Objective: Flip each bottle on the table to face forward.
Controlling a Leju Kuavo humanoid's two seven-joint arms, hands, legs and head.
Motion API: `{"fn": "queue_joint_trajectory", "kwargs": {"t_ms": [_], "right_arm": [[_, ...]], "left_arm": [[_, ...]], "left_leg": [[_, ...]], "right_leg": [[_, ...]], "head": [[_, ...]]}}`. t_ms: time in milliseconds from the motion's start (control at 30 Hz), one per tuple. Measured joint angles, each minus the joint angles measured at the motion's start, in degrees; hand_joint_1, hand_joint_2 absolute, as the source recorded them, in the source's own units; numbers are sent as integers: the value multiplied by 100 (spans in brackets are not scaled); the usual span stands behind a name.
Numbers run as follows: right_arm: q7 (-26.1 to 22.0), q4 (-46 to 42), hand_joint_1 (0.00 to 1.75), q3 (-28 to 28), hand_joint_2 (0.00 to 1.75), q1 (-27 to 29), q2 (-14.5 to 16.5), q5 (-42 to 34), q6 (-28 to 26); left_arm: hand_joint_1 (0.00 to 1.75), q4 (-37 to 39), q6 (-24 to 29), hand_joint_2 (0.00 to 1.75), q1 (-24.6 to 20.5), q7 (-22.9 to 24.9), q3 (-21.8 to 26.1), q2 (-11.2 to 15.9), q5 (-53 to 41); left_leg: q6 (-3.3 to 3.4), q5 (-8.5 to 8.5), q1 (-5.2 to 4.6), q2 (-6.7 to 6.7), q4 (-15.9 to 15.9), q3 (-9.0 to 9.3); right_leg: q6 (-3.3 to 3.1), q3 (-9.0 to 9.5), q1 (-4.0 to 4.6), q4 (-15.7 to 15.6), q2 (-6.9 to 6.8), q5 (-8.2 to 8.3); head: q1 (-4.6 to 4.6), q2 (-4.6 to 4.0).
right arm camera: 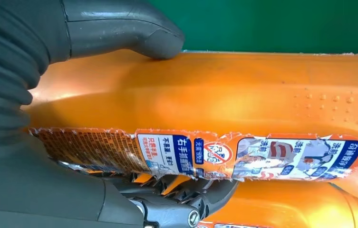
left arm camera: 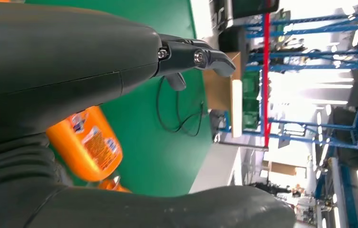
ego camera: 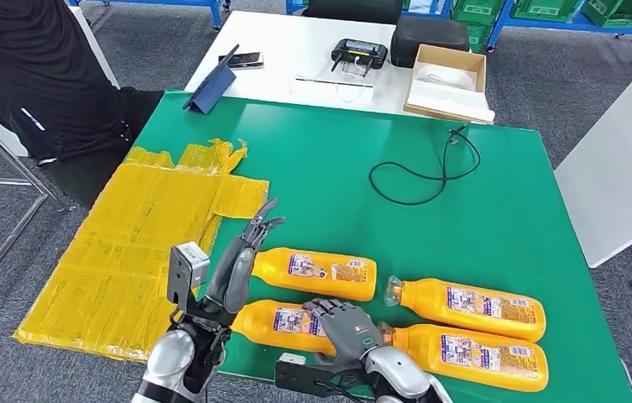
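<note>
Green worktop (ego camera: 497,210), four orange bottles lying flat at 5–6 o'clock in two rows, labels up. Yellow plastic sheet (ego camera: 127,243) at 8 o'clock, draped over the worktop edge.

Left to right:
- near-left bottle (ego camera: 283,326): right robot hand (ego camera: 344,329) rests on it. Right wrist view: thumb pressed on the upper side, dark fingers curled under the label edge, so it's clamped on this bottle.
- far-left bottle (ego camera: 316,273): left robot hand (ego camera: 241,260) just beside its cap end, fingers apart and extended, holding nothing; can't tell if it touches.
- near-right bottle (ego camera: 463,357), cap end toward the right robot hand.
- far-right bottle (ego camera: 467,308), clear cap pointing left.

Black cable (ego camera: 425,172) looped at 1 o'clock. Cardboard box (ego camera: 449,81) on the white table (ego camera: 295,50) at 12 o'clock, white contents, can't identify.
</note>
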Motion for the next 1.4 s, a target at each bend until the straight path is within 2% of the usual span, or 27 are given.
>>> {"fn": "queue_joint_trajectory", "kwargs": {"t_ms": [167, 267, 333, 400, 467, 567, 700, 900, 1000, 1200, 1300, 1400], "right_arm": [[-24, 150, 175, -4, 175, -141, -49, -248, 123], [62, 245, 175, -40, 175, -193, -17, -402, 228], [146, 315, 175, -141, 175, -205, 64, -780, 222], [134, 362, 175, -300, 175, -174, 143, -1459, 114], [-102, 362, 175, -460, 175, -29, 175, -2344, -203], [-556, 247, 175, -641, 175, 358, 227, -3506, -708], [-1007, -3, 175, -756, 175, 801, 281, -4510, -977], [-1332, -227, 175, -843, 175, 1130, 290, -4704, -1235], [-1468, -468, 175, -866, 175, 1281, 292, -4575, -1370], [-1756, -1184, 175, -857, 175, 1607, 157, -4713, -1345], [-1930, -1399, 175, -816, 175, 1705, 43, -4783, -1375], [-1986, -1528, 175, -765, 175, 1758, -41, -4807, -1408]], "left_arm": [[0, -44, 734, 0, -134, 29, 185, -86, -552], [0, -52, 1181, 0, -215, 35, 400, -150, -522], [0, -52, 1574, 0, -259, 118, 593, -219, -343], [0, -52, 1997, 87, -293, 159, 782, -266, -194], [0, -61, 2399, 175, -307, 47, 960, -282, -138], [0, -125, 2710, 175, -290, 8, 1214, -292, 33], [0, -175, 2668, 175, -236, 238, 1420, -296, 391], [0, -179, 2452, 175, -129, 563, 1537, -315, 791], [0, -178, 1865, 175, 50, 893, 1568, -310, 1551], [0, -53, -73, 175, 585, 1385, 1454, -83, 3741], [0, 37, -557, 175, 782, 1392, 1257, 117, 4377], [0, 103, -733, 175, 886, 1394, 1054, 280, 4641]], "left_leg": [[0, 1, 4, 10, 0, 14], [-1, 0, 5, 16, -1, 34], [-2, -1, 6, 20, -1, 45], [-5, -4, 8, 25, -1, 55], [-7, -5, 10, 29, -2, 59], [-6, -4, 10, 27, -1, 50], [-4, 3, 11, 24, -1, 20], [-4, 13, 8, 19, 0, -16], [-3, 13, 6, 17, 0, -34], [-4, 12, 5, 18, 0, -60], [-4, 11, 6, 18, 0, -69], [-4, 11, 6, 18, 0, -71]], "right_leg": [[-1, 14, 3, 0, 1, 2], [-2, 29, 4, 0, 7, 1], [-4, 35, 4, -1, 11, 0], [-8, 40, 6, -2, 17, 1], [-15, 45, 9, -3, 22, 6], [-20, 42, 12, -2, 21, 10], [-19, 45, 13, 0, 19, 12], [-17, 46, 10, 2, 17, 17], [-16, 30, 9, 2, 16, 17], [-16, 1, 9, 2, 16, 17], [-17, -8, 10, 2, 16, 16], [-17, -10, 10, 2, 16, 16]], "head": [[1, 0], [-1, 0], [1, 0], [1, 0], [2, 0], [1, 0], [1, 1], [1, 1], [1, 0], [1, 0], [1, 0], [0, 0]]}}
